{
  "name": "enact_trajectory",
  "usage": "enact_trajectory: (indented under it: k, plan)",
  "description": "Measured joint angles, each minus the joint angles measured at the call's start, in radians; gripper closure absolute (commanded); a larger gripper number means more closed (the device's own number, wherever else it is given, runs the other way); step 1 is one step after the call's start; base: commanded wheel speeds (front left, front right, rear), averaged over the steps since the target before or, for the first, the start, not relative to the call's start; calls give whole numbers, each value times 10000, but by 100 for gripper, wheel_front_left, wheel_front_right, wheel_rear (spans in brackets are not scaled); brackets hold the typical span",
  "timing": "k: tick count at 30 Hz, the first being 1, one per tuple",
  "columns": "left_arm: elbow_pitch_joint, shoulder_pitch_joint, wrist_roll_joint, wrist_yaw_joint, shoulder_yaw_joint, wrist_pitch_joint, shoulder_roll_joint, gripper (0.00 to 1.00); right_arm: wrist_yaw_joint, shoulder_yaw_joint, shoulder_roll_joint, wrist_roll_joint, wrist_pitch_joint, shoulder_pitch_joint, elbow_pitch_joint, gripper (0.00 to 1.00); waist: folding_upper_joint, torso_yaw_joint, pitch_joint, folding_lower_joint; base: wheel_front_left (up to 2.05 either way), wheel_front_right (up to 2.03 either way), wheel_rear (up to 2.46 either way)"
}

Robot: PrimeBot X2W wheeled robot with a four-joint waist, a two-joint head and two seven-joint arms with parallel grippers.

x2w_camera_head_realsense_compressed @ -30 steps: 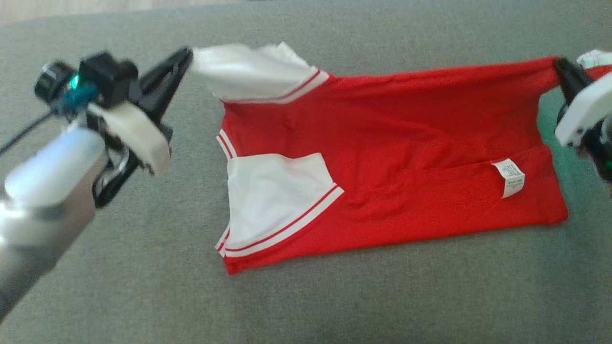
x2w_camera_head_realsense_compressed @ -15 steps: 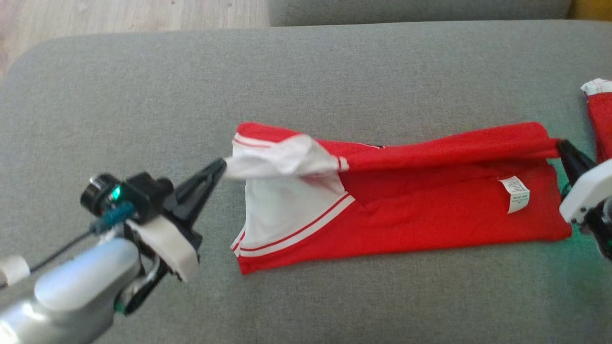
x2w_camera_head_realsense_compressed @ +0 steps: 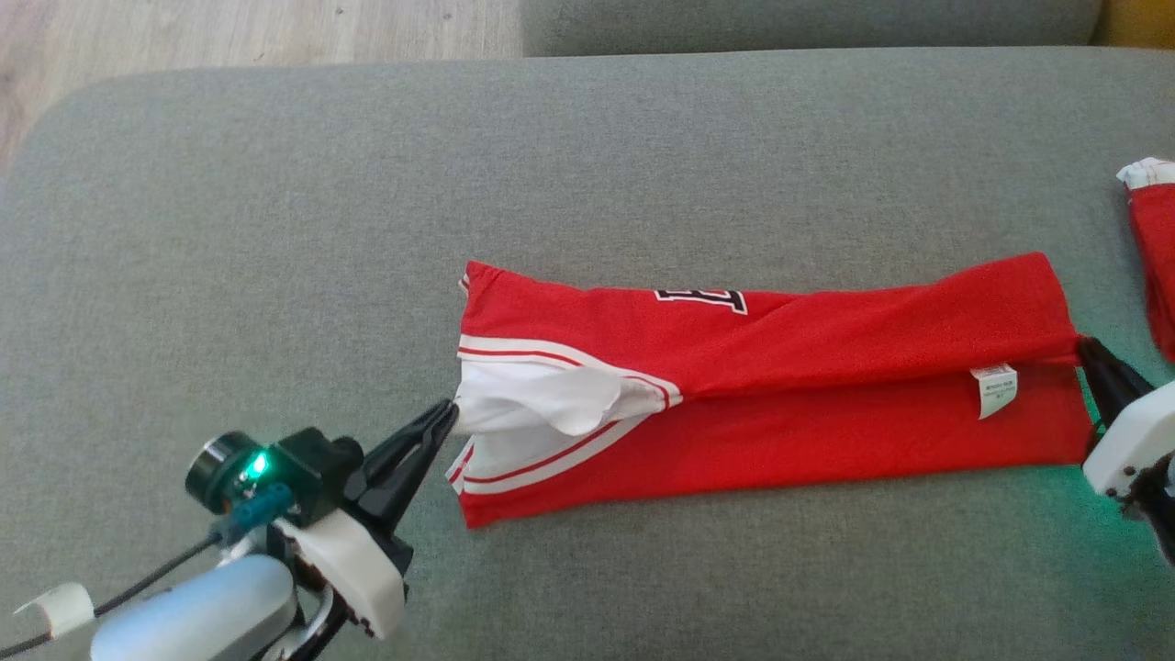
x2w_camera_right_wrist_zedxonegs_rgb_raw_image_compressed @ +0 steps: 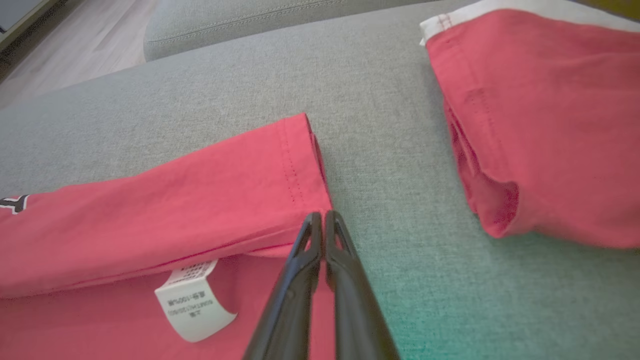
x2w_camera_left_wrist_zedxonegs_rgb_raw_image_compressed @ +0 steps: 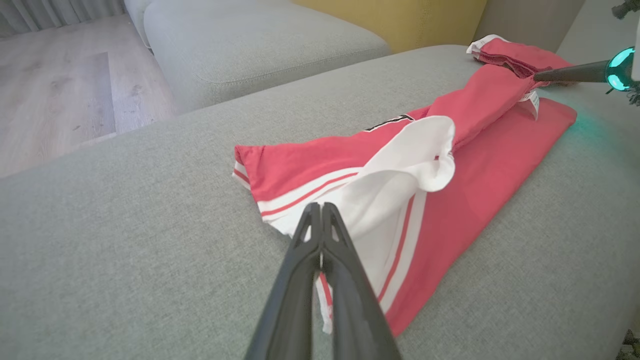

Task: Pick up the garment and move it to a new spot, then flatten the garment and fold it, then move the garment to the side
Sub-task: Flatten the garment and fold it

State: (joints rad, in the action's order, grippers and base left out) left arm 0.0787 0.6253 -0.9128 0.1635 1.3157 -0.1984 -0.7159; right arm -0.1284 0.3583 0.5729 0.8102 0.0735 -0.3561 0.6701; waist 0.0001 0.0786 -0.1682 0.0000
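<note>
1 red jersey [x2w_camera_head_realsense_compressed: 780, 386], folded lengthwise, mid-cushion on 1 grey sofa [x2w_camera_head_realsense_compressed: 275, 229]. Left gripper [x2w_camera_head_realsense_compressed: 447, 410] clamped on its white sleeve [x2w_camera_head_realsense_compressed: 532, 404]; right gripper [x2w_camera_head_realsense_compressed: 1085, 346] clamped on its hem corner [x2w_camera_head_realsense_compressed: 1065, 353]. 1 care label [x2w_camera_head_realsense_compressed: 994, 386]. 1 other red garment [x2w_camera_head_realsense_compressed: 1158, 248], far right.

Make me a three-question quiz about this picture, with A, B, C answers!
1. Where does the shirt lie? A floor; B sofa; C table.
2. What colour is the sleeve in the left hand? A white; B blue; C black.
3. How is the right hand? A wide open; B shut on the shirt; C holding a cup.

Answers: 1 B, the grey sofa lies under it. 2 A, the pinched cloth is white. 3 B, its fingers press together on the red hem.
</note>
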Motion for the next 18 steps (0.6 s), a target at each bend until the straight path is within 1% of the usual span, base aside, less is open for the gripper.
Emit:
enact_trajectory:
  k: [5,6,7,8,9,11,14,16,18]
  plan:
    - [127,-314,0,92,2,-107,144,100,0,-656,-372,-408,384,472,-493,100,0,-34,-49,0,0,0,0]
    - [190,-360,0,130,2,-130,207,100,0,-784,-431,-489,456,561,-596,85,0,-41,-56,1,0,0,0]
    - [240,-399,0,157,-2,-150,282,80,0,-911,-479,-569,520,662,-698,75,0,-47,-59,1,0,0,0]
    - [290,-429,0,226,-10,-203,359,29,0,-1081,-543,-644,591,764,-802,6,0,-53,-55,1,0,0,0]
    - [324,-467,2,270,-58,-259,433,0,0,-1243,-596,-727,591,880,-913,0,0,-59,-47,1,0,0,0]
    - [410,-614,61,558,-314,-387,577,0,2,-1638,-686,-972,581,1136,-1135,0,0,-69,-11,1,0,0,0]
    - [460,-1036,84,1135,-1114,-502,677,0,0,-2347,-943,-1304,332,1558,-1567,0,0,-120,84,1,0,0,0]
    - [280,-1477,288,1503,-2104,-508,825,0,2,-2847,-1225,-1484,92,1965,-1900,0,0,-107,182,0,0,0,0]
    - [-52,-2057,832,1810,-3208,-512,1106,0,0,-3315,-1572,-1624,-174,2416,-2165,0,0,-75,280,0,0,0,0]
